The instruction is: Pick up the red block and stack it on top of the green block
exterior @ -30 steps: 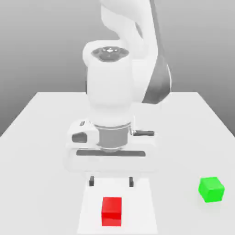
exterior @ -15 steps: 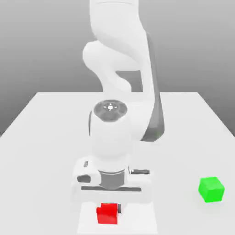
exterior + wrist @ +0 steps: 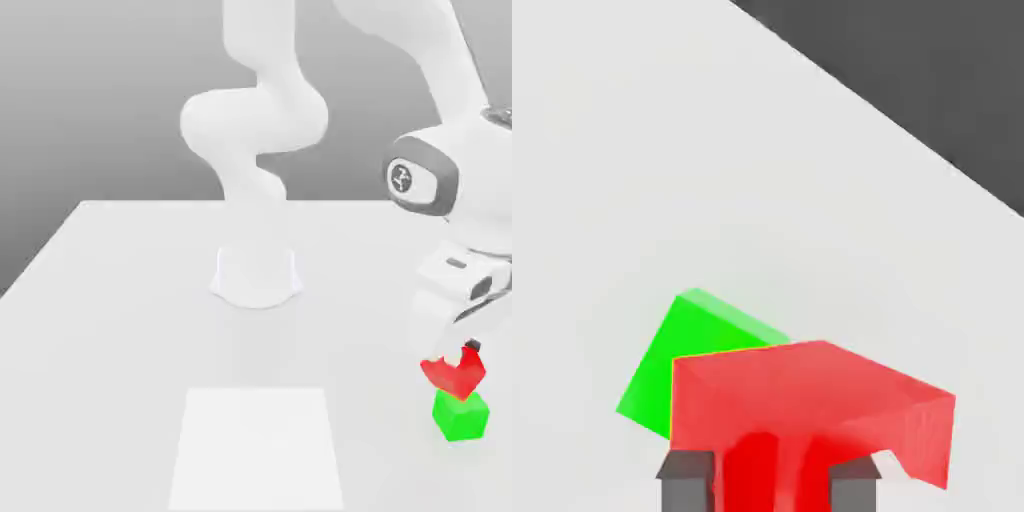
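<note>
At the exterior view's left the white surface (image 3: 110, 320) lies bare, and a paler square patch (image 3: 258, 445) is marked on it near the front edge, about the middle. Behind that patch, farther back, the arm's round white base (image 3: 256, 275) stands on the surface, and the arm rises from it, bends, and sweeps over toward the exterior view's right.

On that right side, near the front, the end effector (image 3: 452, 356) hangs down with the red block (image 3: 455, 372) pinched between its two dark fingers (image 3: 471, 348). The red block is tilted, one corner pointing down, and it sits directly above the green block (image 3: 460, 415). Its lowest part meets the green block's top as seen from the exterior view; whether it actually rests there or is just clear of it, I cannot tell. The green block sits flat on the surface.

From the hand view, the two grey fingertips (image 3: 688, 482) press on either side of the red block (image 3: 812, 410), which covers much of the green block (image 3: 677, 365) beneath it. Past the surface's (image 3: 662, 150) far edge the background is dark.
</note>
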{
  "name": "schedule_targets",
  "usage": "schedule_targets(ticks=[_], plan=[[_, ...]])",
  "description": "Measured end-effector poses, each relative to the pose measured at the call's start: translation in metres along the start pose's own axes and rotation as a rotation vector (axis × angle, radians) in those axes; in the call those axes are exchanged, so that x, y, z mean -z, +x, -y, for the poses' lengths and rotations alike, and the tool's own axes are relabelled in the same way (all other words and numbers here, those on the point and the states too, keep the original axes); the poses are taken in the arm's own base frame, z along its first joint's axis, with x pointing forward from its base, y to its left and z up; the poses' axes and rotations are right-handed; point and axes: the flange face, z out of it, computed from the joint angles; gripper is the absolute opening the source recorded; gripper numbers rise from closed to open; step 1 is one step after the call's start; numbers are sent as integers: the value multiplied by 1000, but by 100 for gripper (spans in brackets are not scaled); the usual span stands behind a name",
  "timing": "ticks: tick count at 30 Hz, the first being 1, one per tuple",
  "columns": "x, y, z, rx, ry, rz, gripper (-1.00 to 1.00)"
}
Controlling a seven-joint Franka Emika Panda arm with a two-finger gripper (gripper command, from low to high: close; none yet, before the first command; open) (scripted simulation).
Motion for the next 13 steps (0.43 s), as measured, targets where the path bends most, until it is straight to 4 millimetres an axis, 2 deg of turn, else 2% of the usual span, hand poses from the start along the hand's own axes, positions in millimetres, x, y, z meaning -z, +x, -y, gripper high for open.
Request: schedule_targets(ticks=[1, 2, 9, 13], plan=[[-12, -1, 1, 3, 0, 0, -100], [-23, -2, 1, 6, 0, 0, 100], [-26, -2, 1, 6, 0, 0, 100], [17, -2, 2, 7, -1, -1, 100]])
